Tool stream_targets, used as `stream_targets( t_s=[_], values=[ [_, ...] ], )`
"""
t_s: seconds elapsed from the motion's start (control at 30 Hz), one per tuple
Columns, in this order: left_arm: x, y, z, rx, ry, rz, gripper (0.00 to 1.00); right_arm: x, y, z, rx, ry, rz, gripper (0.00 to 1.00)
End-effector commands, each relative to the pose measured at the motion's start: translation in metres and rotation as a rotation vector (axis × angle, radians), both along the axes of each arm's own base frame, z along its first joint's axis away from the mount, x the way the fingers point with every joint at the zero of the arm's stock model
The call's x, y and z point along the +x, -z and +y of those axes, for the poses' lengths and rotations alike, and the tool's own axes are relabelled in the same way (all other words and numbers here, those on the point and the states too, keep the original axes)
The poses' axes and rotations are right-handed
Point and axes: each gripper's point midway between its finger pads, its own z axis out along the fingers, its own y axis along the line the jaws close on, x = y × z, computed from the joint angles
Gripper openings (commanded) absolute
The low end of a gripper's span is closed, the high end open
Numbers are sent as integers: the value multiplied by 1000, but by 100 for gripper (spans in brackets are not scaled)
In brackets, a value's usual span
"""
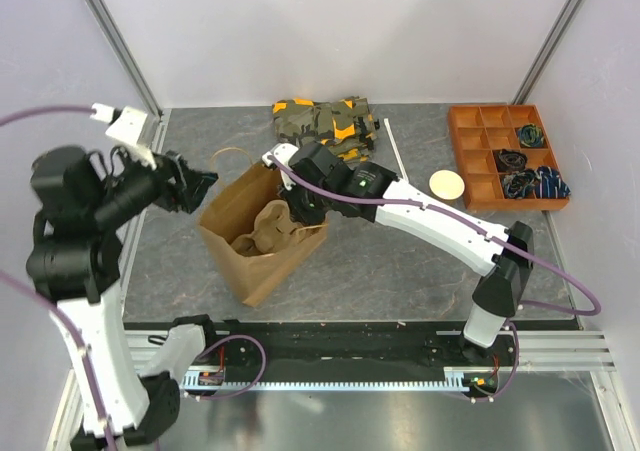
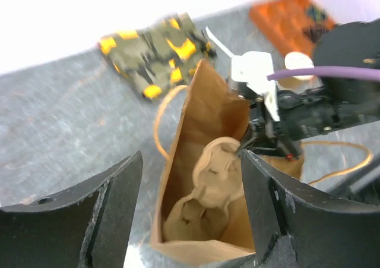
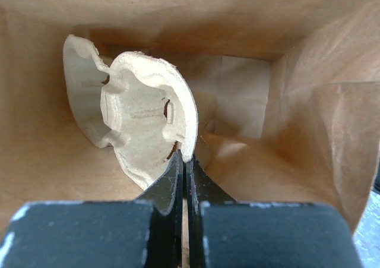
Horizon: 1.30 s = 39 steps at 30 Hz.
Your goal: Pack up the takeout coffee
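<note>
Left of centre on the grey table (image 1: 400, 261): a brown paper bag (image 1: 235, 216), mouth open and facing up, twine handle looped out toward the far edge. Inside, standing on edge, a moulded-pulp carrier tray (image 3: 142, 119).

Reaching into the bag's mouth from the right side of the table: the right gripper (image 3: 183, 161), fingers pressed together, tips pinching the tray's rim, brown paper walls on every side in the wrist view.

Just beside the bag's left wall, on the side of the table's left edge: the left gripper (image 1: 203, 184), jaws spread wide with nothing between them, pointed at the bag's open mouth.

Takeout coffee in sight on the table, to the right of both grippers.

Along the far edge, a crumpled camouflage cloth (image 1: 322, 123). In the far right corner, an orange compartment tray (image 1: 460, 156) with small dark items in several cells. Between the two, a thin white stick (image 1: 397, 146) and, just beside the orange tray's near left corner, the coffee cup (image 1: 447, 183) with a pale cream lid on.
</note>
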Motion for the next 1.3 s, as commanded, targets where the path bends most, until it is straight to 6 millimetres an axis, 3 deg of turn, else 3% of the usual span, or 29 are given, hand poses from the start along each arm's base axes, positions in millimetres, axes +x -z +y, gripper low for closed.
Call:
stream_targets(
  t_s=[0.0,0.1,0.23,0.4,0.53,0.6,0.7,0.83,0.97,1.07,1.13,1.2,1.27],
  values=[
    [12,43,-4,48,105,201,74,-4,-11,-7,18,-36,-55,0],
    [27,47,0,57,93,191,74,-3,-11,-11,20,-27,-69,0],
    [30,55,-4,39,120,217,74,-5,-17,-13,36,-20,-71,0],
    [-2,66,-7,0,81,198,76,1,-42,-9,86,37,-77,0],
    [-21,76,6,-84,-106,313,73,6,-48,-5,95,87,-56,0],
    [-26,86,17,-106,-220,377,73,7,-41,-6,79,110,-40,0],
    [-30,100,53,-47,-431,415,75,8,-34,-5,68,126,-16,0],
    [-51,107,41,-59,-381,471,77,8,-20,1,37,112,12,0],
    [-68,102,17,-137,-280,496,79,19,-21,3,36,144,29,0],
    [-64,131,19,-176,-322,613,74,25,-21,6,48,168,55,0],
    [-63,142,8,-240,-292,670,67,26,-20,9,53,165,62,0],
    [-56,128,-11,-322,-180,616,66,25,-21,12,58,157,70,0],
    [-55,127,-18,-331,-118,578,71,26,-21,13,53,163,77,0]
  ],
)
